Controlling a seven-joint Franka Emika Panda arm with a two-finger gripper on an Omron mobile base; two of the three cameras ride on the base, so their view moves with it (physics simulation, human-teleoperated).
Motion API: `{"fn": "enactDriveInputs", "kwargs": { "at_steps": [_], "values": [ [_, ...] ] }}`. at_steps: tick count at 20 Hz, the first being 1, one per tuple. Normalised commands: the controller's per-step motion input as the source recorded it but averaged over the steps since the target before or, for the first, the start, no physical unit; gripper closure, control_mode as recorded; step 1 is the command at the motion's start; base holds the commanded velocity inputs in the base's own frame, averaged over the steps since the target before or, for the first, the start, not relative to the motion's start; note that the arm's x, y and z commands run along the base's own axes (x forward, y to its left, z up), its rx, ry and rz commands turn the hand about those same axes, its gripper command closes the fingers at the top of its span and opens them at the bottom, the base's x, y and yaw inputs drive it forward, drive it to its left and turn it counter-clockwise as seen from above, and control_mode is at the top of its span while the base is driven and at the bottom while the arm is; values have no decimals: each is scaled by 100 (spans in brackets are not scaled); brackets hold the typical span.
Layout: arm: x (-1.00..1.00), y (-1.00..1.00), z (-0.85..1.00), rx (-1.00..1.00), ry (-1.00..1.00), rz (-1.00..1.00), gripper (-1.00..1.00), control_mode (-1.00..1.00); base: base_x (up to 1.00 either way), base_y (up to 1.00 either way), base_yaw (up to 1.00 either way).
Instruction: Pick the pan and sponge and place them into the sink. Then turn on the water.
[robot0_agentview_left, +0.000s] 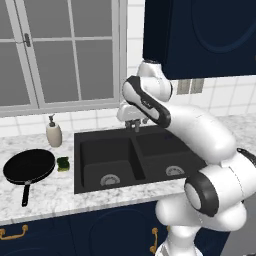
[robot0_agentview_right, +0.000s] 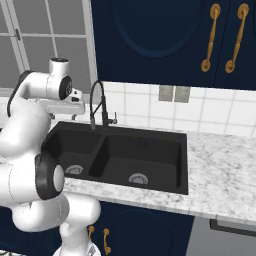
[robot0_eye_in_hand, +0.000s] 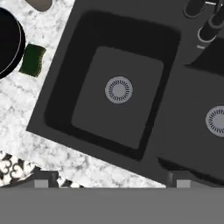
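The pan (robot0_agentview_left: 29, 166), round, shallow and black with a long straight handle pointing toward the near edge, is seen lying on the counter (robot0_agentview_left: 50, 192) left of the sink (robot0_agentview_left: 82, 150). The sponge (robot0_agentview_left: 63, 163), a small green-and-yellow block, is located just beside the pan's right rim, between pan and sink; whether the two touch cannot be determined. In the hand view the sponge (robot0_eye_in_hand: 33, 59) is shown from above as a green rectangle with wavy edges, next to an arc of the pan (robot0_eye_in_hand: 9, 41).

The sink is a matte black double basin. One round, ribbed metal drain (robot0_eye_in_hand: 119, 89) is shown centred in one basin, and a second drain (robot0_eye_in_hand: 216, 120) at the edge of the picture. The tall arched black faucet (robot0_agentview_right: 98, 102) is shown clearly in the right base view, at the far rim behind the divider.

The gripper (robot0_agentview_left: 134, 123) is held over the near part of the sink. Its two dark tips are widely spread across the bottom of the hand view, with nothing between them.

The counter is white-grey speckled marble. A beige soap dispenser (robot0_agentview_left: 53, 132) is placed far-left of the sink, under the window (robot0_agentview_left: 60, 50). Navy cabinets with gold handles (robot0_agentview_right: 215, 37) are visible above the counter.
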Motion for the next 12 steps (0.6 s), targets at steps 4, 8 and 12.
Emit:
{"fn": "enactDriveInputs", "kwargs": {
  "at_steps": [4,8,12],
  "values": [
    [62,100,-77,-1,4,23,-100,-100,0,0,0],
    [38,89,-71,-7,1,16,-100,-100,0,0,0],
    [0,9,-5,-4,2,1,-100,-100,0,0,0]
  ]
}}
